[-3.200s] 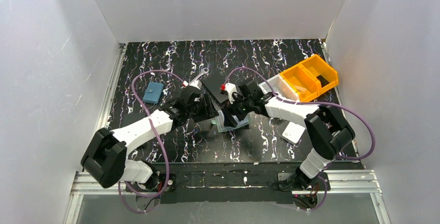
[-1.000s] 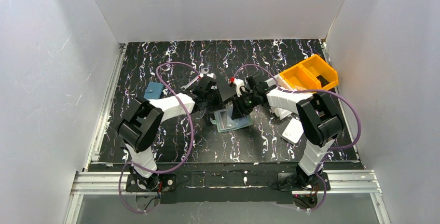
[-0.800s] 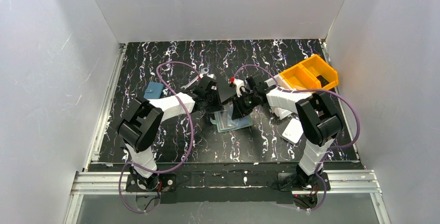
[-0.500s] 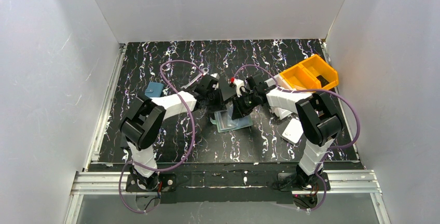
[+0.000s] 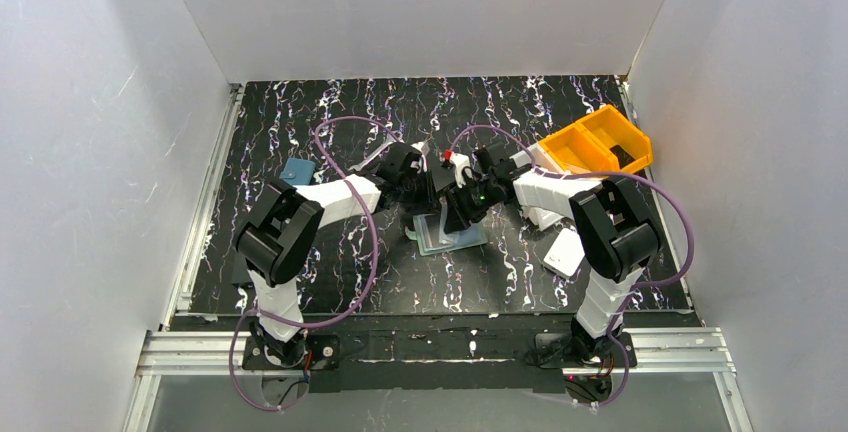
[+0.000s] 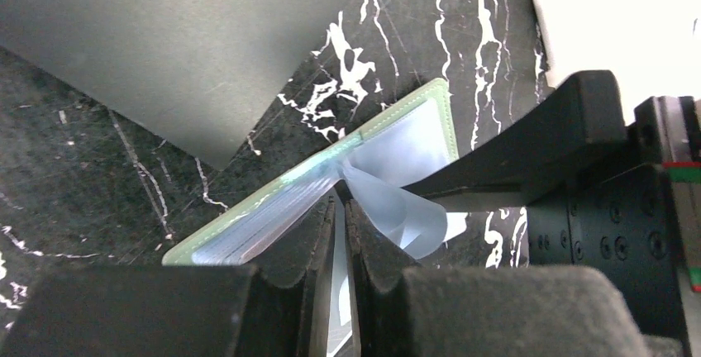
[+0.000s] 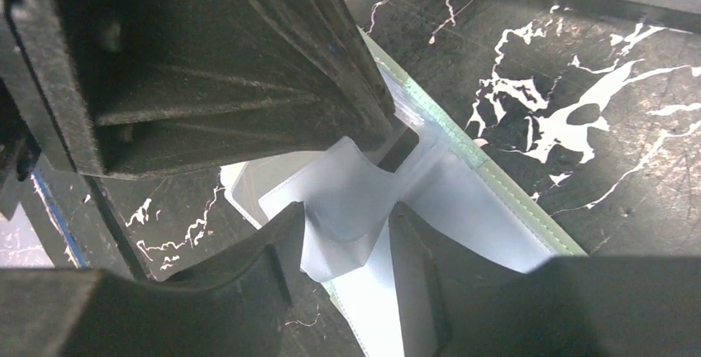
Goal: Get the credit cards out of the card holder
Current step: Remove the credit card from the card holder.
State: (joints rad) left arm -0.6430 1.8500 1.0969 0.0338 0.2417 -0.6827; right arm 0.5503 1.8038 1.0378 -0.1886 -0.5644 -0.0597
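The mint-green card holder [image 5: 462, 237] lies open on the table between both arms, its light-blue inner panels fanned up [image 6: 248, 229]. My left gripper [image 6: 340, 202] stands at the holder's spine, shut on one thin pale inner panel that runs up between its fingers. One light-blue panel [image 7: 351, 200] curls up between the fingers of my right gripper [image 7: 351, 237], which is open and straddles it without pinching. In the top view the left gripper [image 5: 428, 202] and right gripper [image 5: 455, 217] nearly touch over the holder. The credit cards are hidden; no bare card shows.
A black square plate [image 6: 165, 43] lies just behind the holder. A small blue pouch [image 5: 295, 172] sits at the left and a wrench [image 5: 375, 157] near it. A yellow bin [image 5: 597, 149] stands at the back right. A white box [image 5: 565, 252] lies at the right.
My left gripper has shifted right, onto the holder's spine. My right gripper has brought its fingers closer together around the curled panel. The holder has stayed in place.
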